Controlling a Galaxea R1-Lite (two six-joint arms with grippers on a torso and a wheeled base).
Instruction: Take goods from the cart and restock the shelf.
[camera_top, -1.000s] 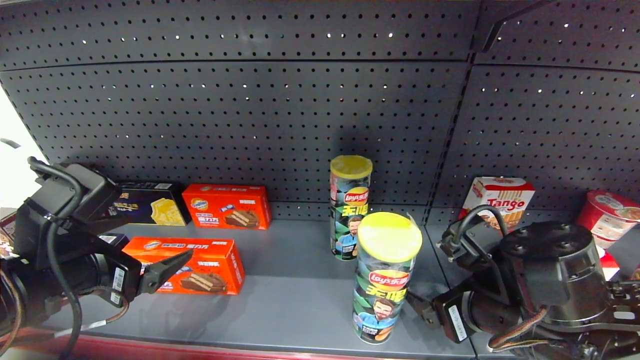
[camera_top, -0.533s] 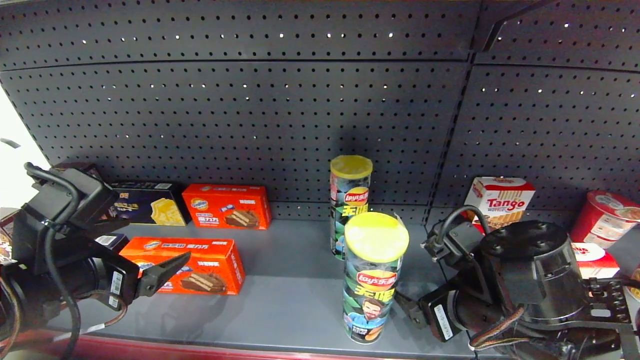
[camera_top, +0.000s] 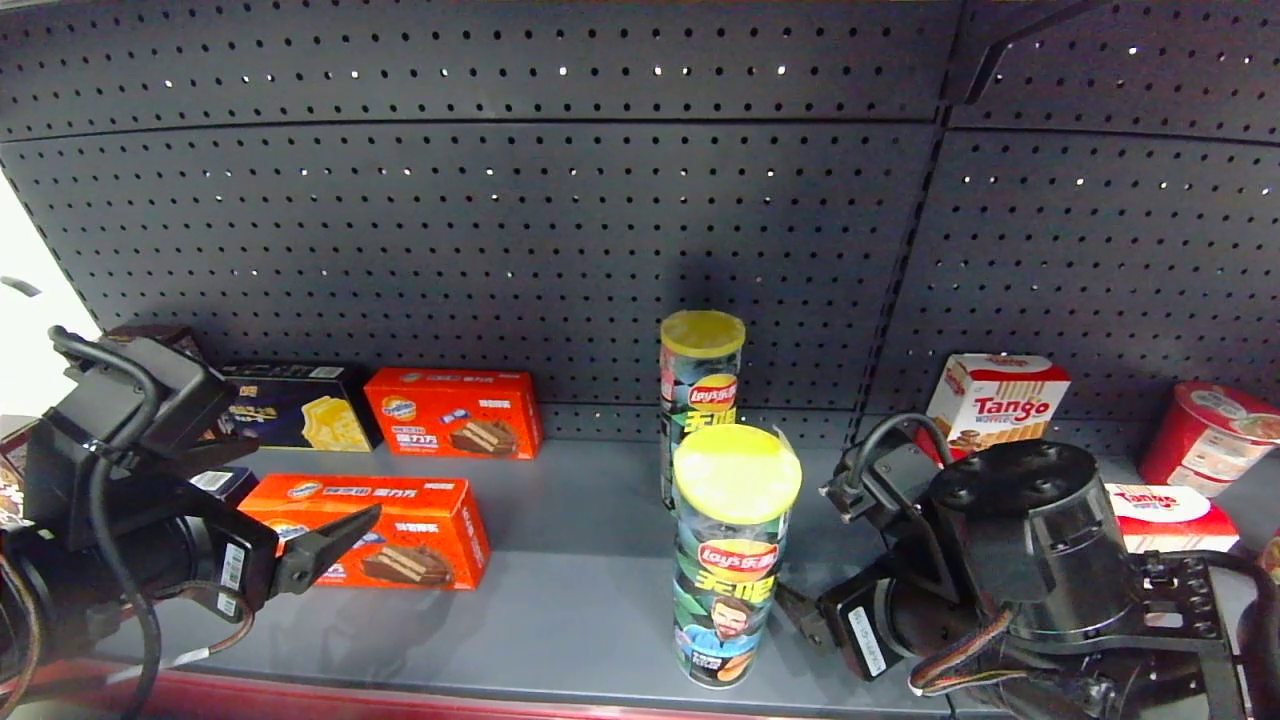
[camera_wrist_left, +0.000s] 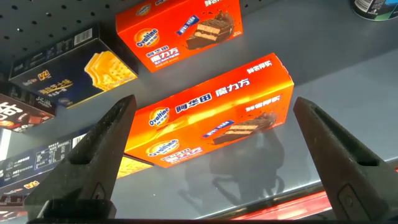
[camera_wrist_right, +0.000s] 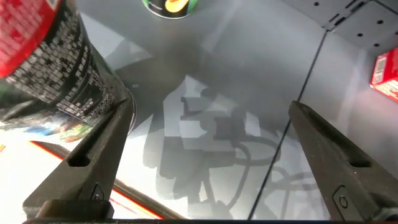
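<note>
Two tall chip cans with yellow lids stand on the dark grey shelf (camera_top: 580, 590). The front can (camera_top: 735, 560) is near the shelf's front edge and the rear can (camera_top: 702, 400) is by the back wall. My right gripper (camera_wrist_right: 210, 106) is open, low beside the front can (camera_wrist_right: 37, 62), which rests against the outer side of one finger (camera_wrist_right: 99, 155). Nothing sits between its fingers. My left gripper (camera_wrist_left: 214, 102) is open at the shelf's front left, hovering before an orange wafer box (camera_wrist_left: 211, 118).
A second orange box (camera_top: 455, 410) and a dark blue box (camera_top: 290, 405) lie along the back left. On the right section stand a white-and-red wafer box (camera_top: 995, 400), a flat red-and-white box (camera_top: 1165, 510) and a red cup (camera_top: 1215, 430). Bare shelf lies between the orange boxes and the cans.
My right arm has slid left along the shelf front, and the front can has moved left with it, now in line before the rear can. The left arm has hardly moved.
</note>
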